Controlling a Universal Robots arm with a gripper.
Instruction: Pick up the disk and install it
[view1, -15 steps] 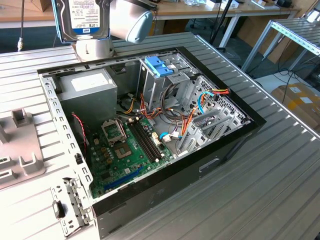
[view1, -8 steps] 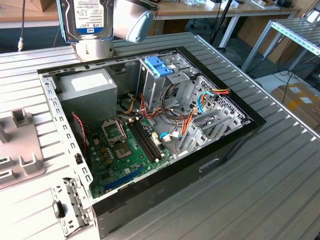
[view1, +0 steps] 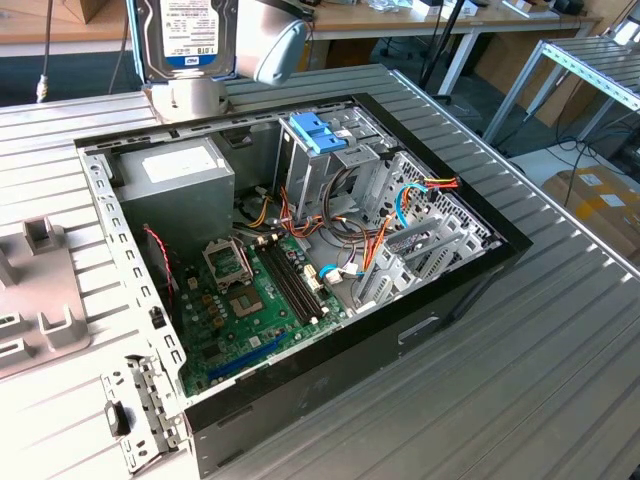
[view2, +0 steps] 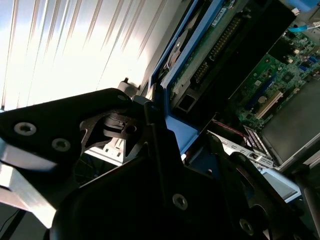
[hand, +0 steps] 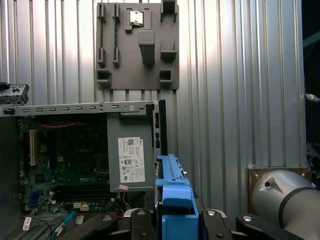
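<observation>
Pinches gripper (hand: 173, 222) tight on disk (hand: 173, 192), stood on edge, high up by grey supply (hand: 131, 160); hangs well apart from bay (view1: 340, 165) across open case (view1: 470, 270).

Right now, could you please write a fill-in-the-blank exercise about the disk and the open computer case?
1. The hand is shut on the disk, whose plastic carrier is ____.
2. The grey power supply carries a ____ label.
3. The motherboard inside the open computer case is ____.
Missing words: blue; white; green.
</observation>
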